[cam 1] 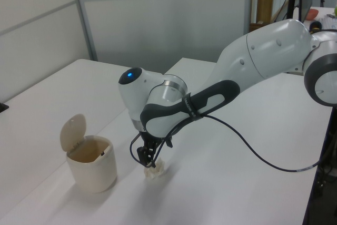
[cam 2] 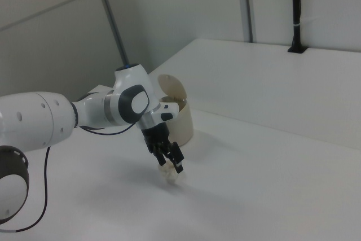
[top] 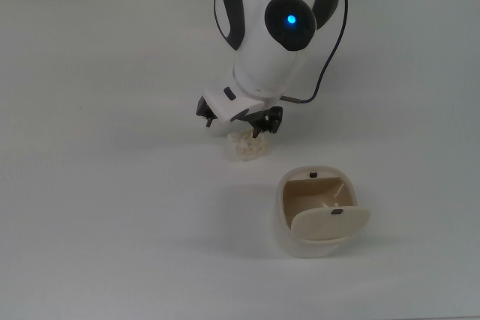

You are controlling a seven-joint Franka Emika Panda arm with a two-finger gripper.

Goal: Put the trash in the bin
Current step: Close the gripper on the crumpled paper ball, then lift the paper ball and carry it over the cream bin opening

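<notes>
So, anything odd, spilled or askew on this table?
Nothing stands out. The bin stands upright with its flap lid swung open, and the trash lies on the table beside it, under the gripper.

in the top view the trash (top: 246, 148) lies on the surface (top: 97, 185) up and left of the bin (top: 319, 215), the claw (top: 238, 125) directly over the trash.

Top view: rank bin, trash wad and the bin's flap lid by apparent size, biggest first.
1. bin, clearly largest.
2. flap lid, swung open, smaller than the bin body.
3. trash, smallest, though the gripper above covers part of it, so its full extent is unsure.
</notes>
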